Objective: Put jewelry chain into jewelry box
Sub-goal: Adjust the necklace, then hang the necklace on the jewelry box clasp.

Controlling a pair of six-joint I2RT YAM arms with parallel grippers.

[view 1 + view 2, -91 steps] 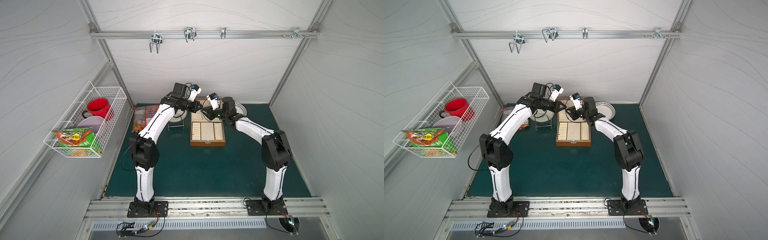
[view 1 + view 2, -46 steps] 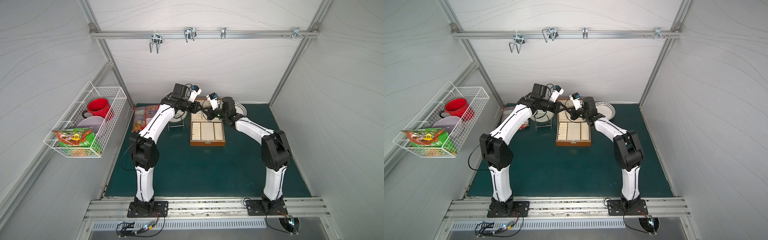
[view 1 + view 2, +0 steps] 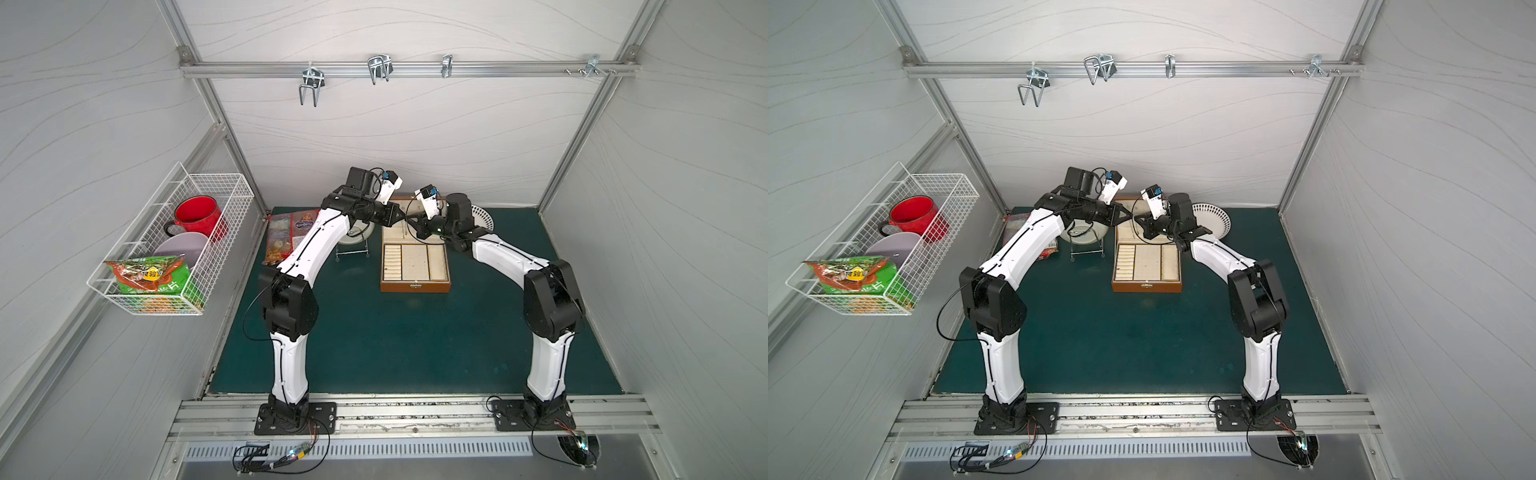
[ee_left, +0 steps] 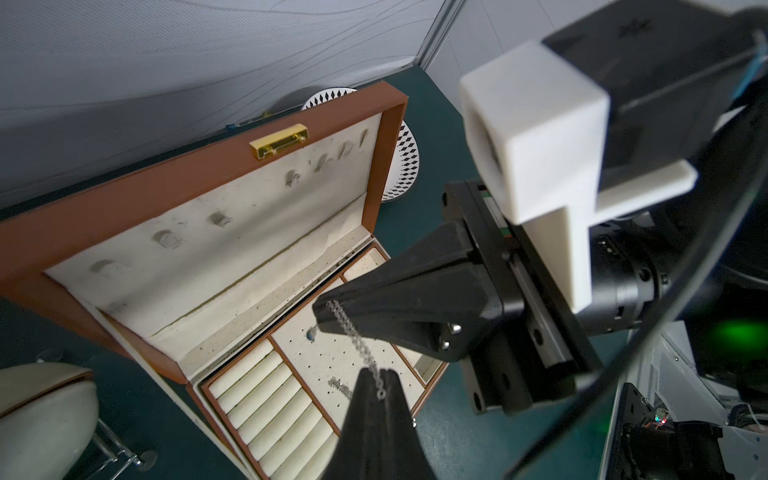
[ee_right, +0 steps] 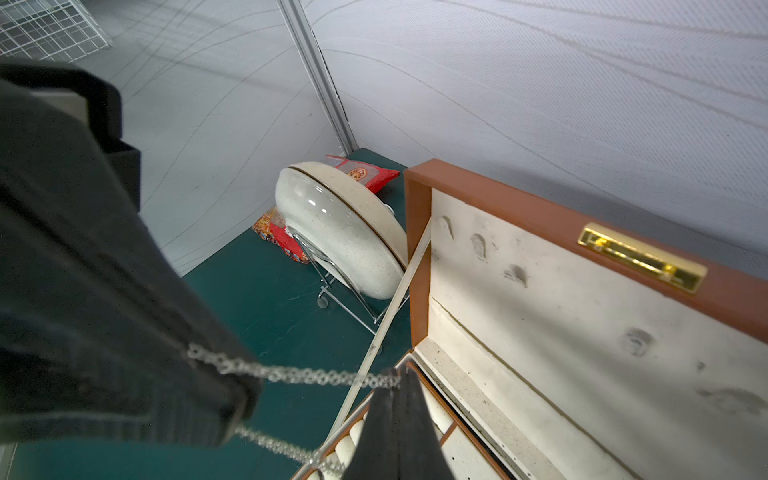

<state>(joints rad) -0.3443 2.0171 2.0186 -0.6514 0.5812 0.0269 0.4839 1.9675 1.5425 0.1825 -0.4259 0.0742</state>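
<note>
While the chain (image 4: pixel 358 347) is strung above the open box (image 4: pixel 124 205), pinched at one point by the closed left gripper (image 4: pixel 376 380) and at another by the closed right gripper (image 4: pixel 329 308), an uneven release could swing it over the box's rim; pulling apart may snap links.

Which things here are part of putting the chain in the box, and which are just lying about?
In the job: chain, box, left gripper, right gripper, both shut on the chain.
Lying about: dotted plate, bowl, snack bag, basket, mug.
</note>
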